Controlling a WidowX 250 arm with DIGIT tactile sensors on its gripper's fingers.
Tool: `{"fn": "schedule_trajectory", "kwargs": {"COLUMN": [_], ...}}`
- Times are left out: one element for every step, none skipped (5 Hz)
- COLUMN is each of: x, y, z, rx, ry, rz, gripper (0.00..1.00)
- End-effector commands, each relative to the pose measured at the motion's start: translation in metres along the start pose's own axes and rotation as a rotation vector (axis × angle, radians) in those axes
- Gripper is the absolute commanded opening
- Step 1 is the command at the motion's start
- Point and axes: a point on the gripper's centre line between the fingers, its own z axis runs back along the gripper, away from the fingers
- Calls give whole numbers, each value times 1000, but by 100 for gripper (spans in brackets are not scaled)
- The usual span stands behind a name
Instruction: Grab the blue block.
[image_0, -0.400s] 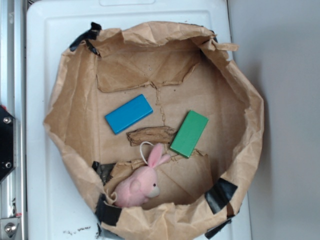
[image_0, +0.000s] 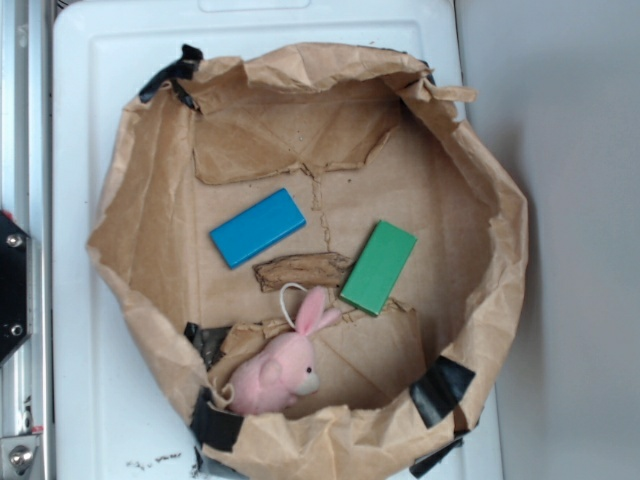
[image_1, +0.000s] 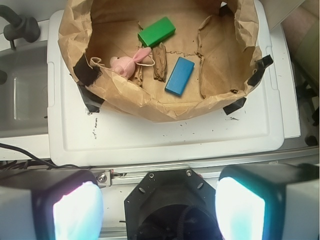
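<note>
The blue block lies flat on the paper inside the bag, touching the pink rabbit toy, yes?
Not touching. In the exterior view the blue block lies flat on the paper bag floor, apart from the pink rabbit toy; a crumpled paper strip lies between them.

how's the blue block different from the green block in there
Colour: the blue block is bright blue, the green block is green. Place: in the exterior view the blue block lies toward the left of the paper bag, the green block toward the right. Pose: their long sides slant at different angles. Both are flat rectangular slabs of similar size, lying flat, untouched by the hand.
</note>
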Motion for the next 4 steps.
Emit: {"fn": "schedule_trajectory", "kwargs": {"x": [67,95,113,104], "y": [-1,6,24,33], "z": [-18,-34,-61,-104], "rx": [-53,-66,-30,34], "ry": [-27,-33,-46,23], "rz": [-24,-19,44,55], "gripper": [100,100,100,100]}}
